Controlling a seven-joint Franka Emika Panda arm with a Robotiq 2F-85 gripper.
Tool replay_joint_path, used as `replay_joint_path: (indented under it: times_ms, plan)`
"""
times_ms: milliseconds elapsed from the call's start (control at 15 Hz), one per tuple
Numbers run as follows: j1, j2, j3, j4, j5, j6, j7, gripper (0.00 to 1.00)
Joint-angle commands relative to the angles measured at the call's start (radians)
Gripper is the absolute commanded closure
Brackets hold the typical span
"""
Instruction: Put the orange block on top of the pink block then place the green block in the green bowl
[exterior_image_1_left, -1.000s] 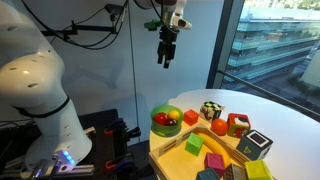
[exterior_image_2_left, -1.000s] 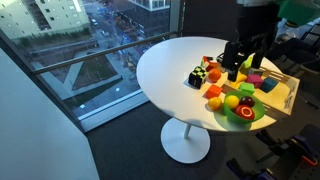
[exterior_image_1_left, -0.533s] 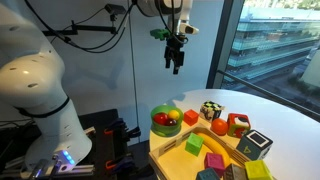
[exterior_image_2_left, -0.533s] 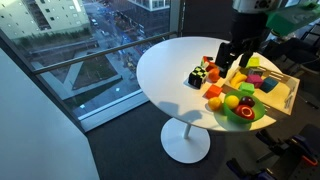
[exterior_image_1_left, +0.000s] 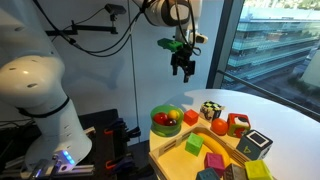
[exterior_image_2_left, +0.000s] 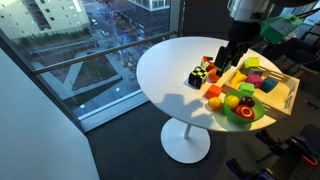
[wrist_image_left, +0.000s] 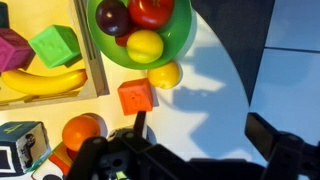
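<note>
The orange block (wrist_image_left: 135, 96) sits on the white table beside a lemon (wrist_image_left: 165, 73), just outside the green bowl (wrist_image_left: 181, 40); it also shows in an exterior view (exterior_image_1_left: 190, 117). The pink block (wrist_image_left: 11, 48) and the green block (wrist_image_left: 55, 45) lie side by side in a wooden tray and show in an exterior view too, the pink block (exterior_image_1_left: 214, 162) beyond the green block (exterior_image_1_left: 194, 146). My gripper (wrist_image_left: 205, 135) is open and empty, high above the table (exterior_image_1_left: 183, 67), with one finger over the orange block's edge in the wrist view.
The green bowl (exterior_image_1_left: 166, 131) holds several fruits. A banana (wrist_image_left: 40, 80) lies along the wooden tray's edge (wrist_image_left: 92, 70). An orange fruit (wrist_image_left: 82, 132), a red marked block (exterior_image_1_left: 237, 124) and a black patterned cube (exterior_image_1_left: 210, 109) stand nearby. The round table's edge (exterior_image_2_left: 150, 95) drops off.
My gripper has travelled sideways and come a little lower. It stays open. The blocks and bowl have not moved.
</note>
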Motion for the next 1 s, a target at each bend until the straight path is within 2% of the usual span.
replay_joint_path:
  times_ms: [0, 467, 733, 933]
  plan:
    - [-0.003, 0.006, -0.001, 0.004, 0.0, -0.001, -0.005, 0.0]
    - [-0.007, 0.019, -0.006, 0.01, -0.003, 0.002, -0.013, 0.0]
    - [-0.012, 0.041, -0.011, -0.018, -0.012, 0.069, -0.023, 0.0]
    - [-0.019, 0.064, -0.02, -0.054, -0.039, 0.173, -0.009, 0.0]
